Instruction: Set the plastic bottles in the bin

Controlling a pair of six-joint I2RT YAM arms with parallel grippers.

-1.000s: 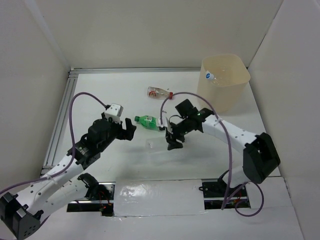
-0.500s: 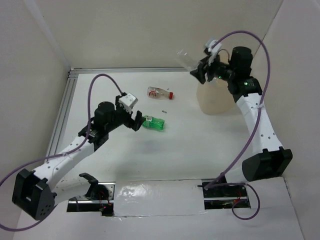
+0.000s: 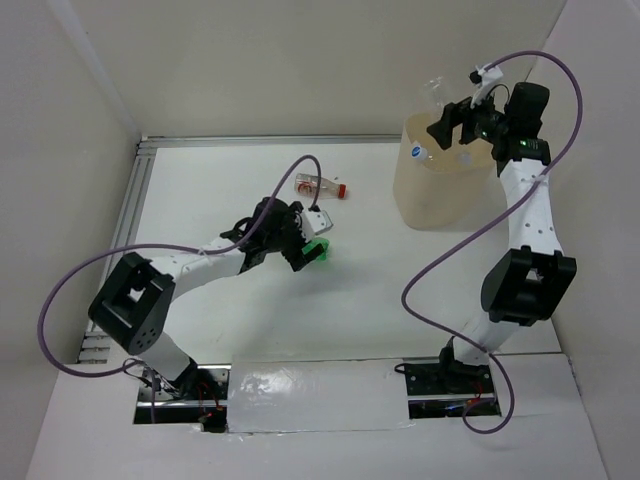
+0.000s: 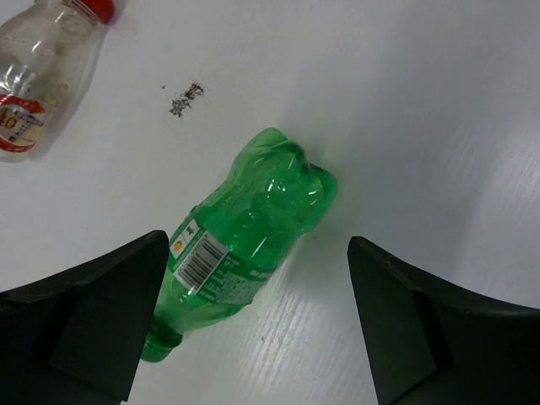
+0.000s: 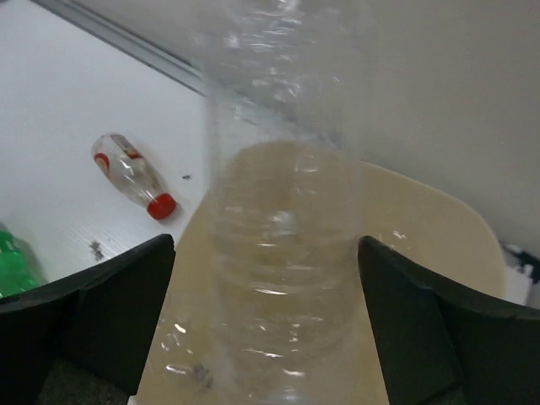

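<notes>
Right gripper, fingers spread wide, was poised over the bin at far right, so the clear bottle between them, not visibly clamped, could drop in. Left gripper, equally wide and empty, was nearing the green bottle, ready for pickup.

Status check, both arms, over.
Left gripper open, approaching green bottle. Right gripper open above bin, clear bottle between fingers. Red-capped bottle lies apart. Nothing blocking.
</notes>
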